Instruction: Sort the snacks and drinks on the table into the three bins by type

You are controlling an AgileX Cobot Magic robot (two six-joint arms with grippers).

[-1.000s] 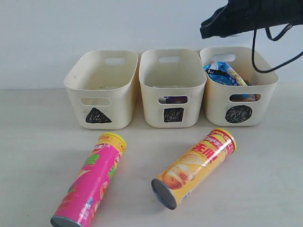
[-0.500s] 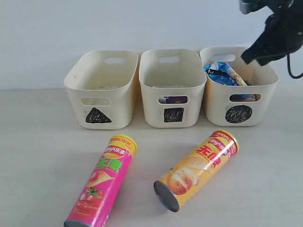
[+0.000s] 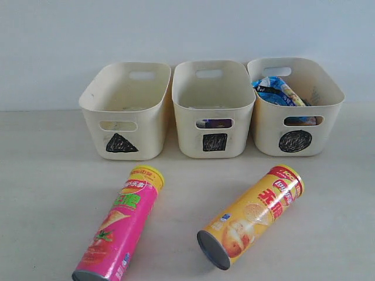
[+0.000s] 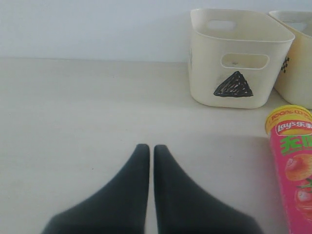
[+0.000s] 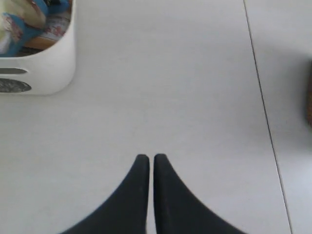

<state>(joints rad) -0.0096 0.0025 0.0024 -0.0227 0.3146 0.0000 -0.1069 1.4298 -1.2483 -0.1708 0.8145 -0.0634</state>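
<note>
Pink tube (image 3: 117, 225) lies at seven o'clock on the table (image 3: 41, 193), yellow tube (image 3: 252, 215) at five, three bins (image 3: 214, 126) at twelve; packets (image 3: 272, 91) sit in the circle bin (image 3: 328, 111), seemingly sorted; left gripper (image 4: 151, 148) and right gripper (image 5: 147, 158) hover pinched together, empty, probably between picks.

Left tube (image 3: 117, 229) and right tube (image 3: 252, 225) lie on table (image 3: 47, 193) before three bins (image 3: 187, 137).

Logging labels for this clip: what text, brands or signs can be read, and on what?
"Lay's", green Chinese characters below it: pink chip tube; its lid-rim print is too small to read.
Black triangle: left cream plastic bin.
Black square: middle bin.
Black circle: right bin.
Yellow chip tube: print too blurred.
</note>
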